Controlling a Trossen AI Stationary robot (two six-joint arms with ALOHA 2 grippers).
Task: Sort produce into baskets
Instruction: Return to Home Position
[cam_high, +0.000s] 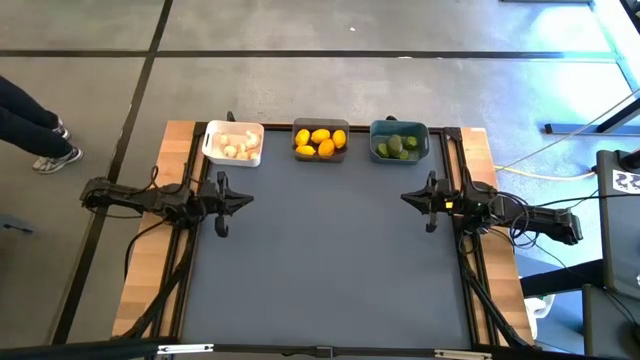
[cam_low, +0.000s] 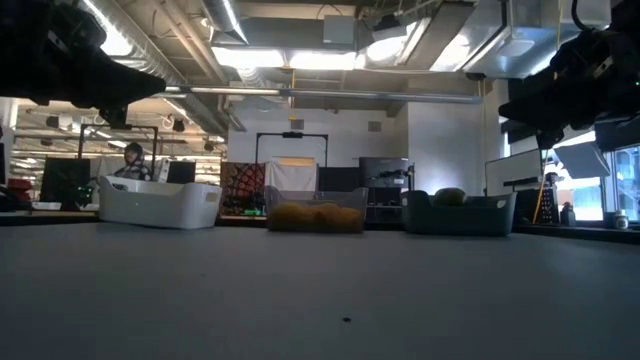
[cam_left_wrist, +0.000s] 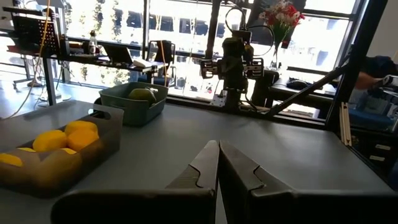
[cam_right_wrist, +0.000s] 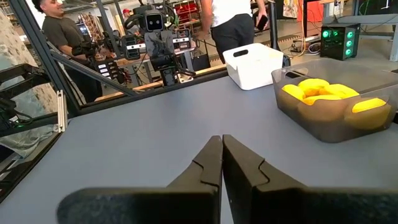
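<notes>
Three baskets stand in a row along the table's far edge. The white basket (cam_high: 233, 143) holds whitish garlic bulbs, the dark grey basket (cam_high: 320, 141) holds yellow lemons (cam_right_wrist: 317, 91), and the teal basket (cam_high: 399, 141) holds green limes (cam_left_wrist: 142, 94). My left gripper (cam_high: 248, 198) sits at the table's left side, shut with nothing in it and pointing level toward the right. Opposite it, at the right side, my right gripper (cam_high: 405, 197) is shut with nothing in it and points toward the left. Both hang above the mat.
The grey mat (cam_high: 330, 260) stretches between the arms and toward the near edge. Wooden table edges (cam_high: 145, 270) and cables lie at both sides. People stand in the room beyond the table (cam_right_wrist: 56, 28).
</notes>
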